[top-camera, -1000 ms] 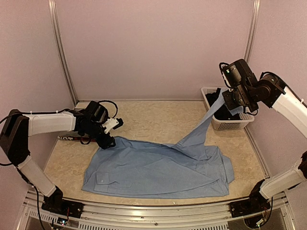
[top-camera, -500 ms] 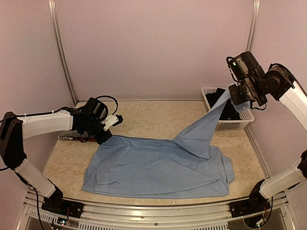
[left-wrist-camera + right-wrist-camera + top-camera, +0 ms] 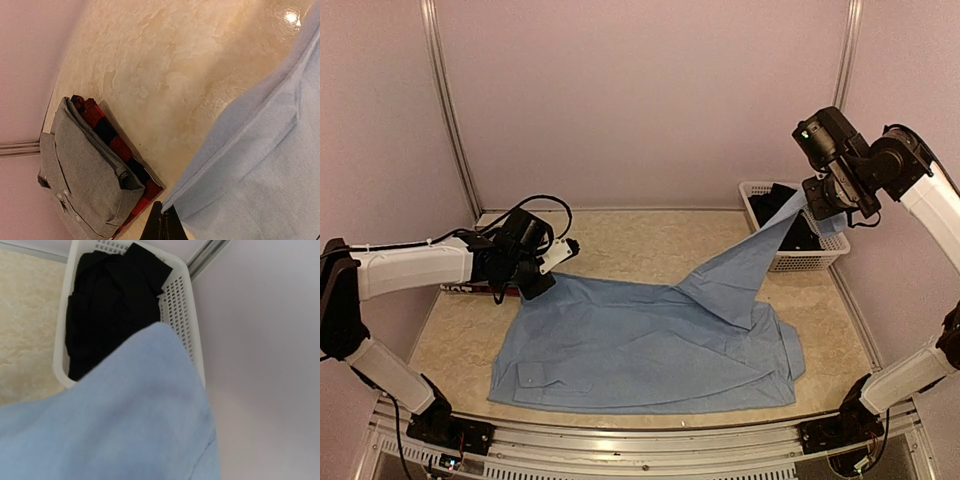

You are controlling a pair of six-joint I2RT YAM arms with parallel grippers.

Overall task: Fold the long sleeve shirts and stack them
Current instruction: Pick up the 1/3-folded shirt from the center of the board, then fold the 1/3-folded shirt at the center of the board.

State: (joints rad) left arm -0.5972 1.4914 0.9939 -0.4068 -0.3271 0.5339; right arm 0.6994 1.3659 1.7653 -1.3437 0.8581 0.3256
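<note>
pale pink walls (image 3: 640, 100), marbled beige table (image 3: 640, 245)

High overview, close wrists; common blue shirt (image 3: 640, 345)

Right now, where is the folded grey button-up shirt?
In the left wrist view the grey shirt lies on the red-and-black plaid shirt at the left edge of the table, apart from the light blue shirt.

Blue shirt (image 3: 640, 350) flat, sleeve (image 3: 750, 265) aloft; grey shirt (image 3: 85, 170) atop plaid shirt (image 3: 112, 140)
</note>
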